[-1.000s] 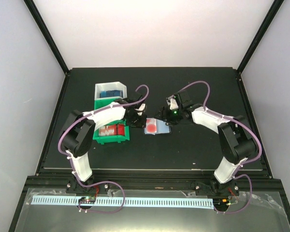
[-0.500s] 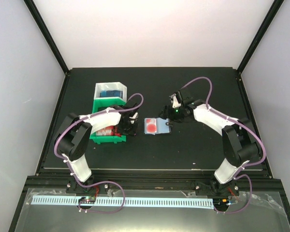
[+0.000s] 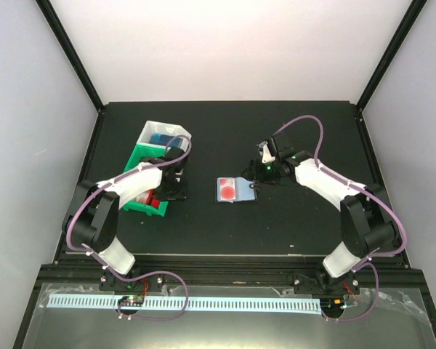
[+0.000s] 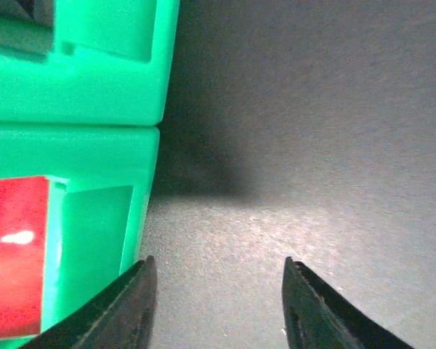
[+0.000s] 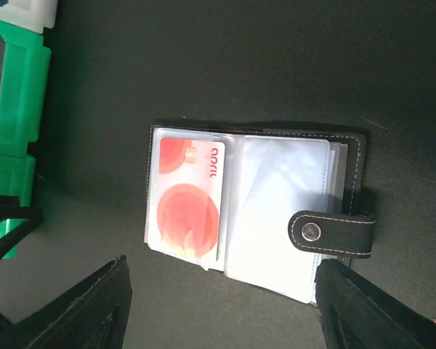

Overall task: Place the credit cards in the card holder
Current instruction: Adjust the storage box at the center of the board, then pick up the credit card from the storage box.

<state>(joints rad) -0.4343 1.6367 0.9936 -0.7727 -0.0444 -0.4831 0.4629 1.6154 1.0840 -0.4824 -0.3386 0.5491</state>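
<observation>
The card holder (image 3: 241, 190) lies open on the black table, black outside with pale pockets and a snap strap (image 5: 330, 234). A red credit card (image 5: 189, 207) sits in its left pocket (image 3: 226, 190). More red cards (image 4: 14, 254) lie in the green tray (image 3: 140, 187). My left gripper (image 3: 173, 190) is open and empty, low over the table at the green tray's right side (image 4: 109, 145); its left finger (image 4: 134, 309) is close against the tray wall. My right gripper (image 3: 258, 174) is open and empty just above and to the right of the card holder (image 5: 276, 211).
A white tray (image 3: 163, 137) holding a blue item adjoins the green tray at the back; both sit skewed. The green tray also shows at the left edge of the right wrist view (image 5: 14, 94). Black frame rails border the table.
My left gripper has moved left along with the green tray; the red card is still in the pocket. The trays have turned and shifted left. The right gripper has drawn back slightly.
</observation>
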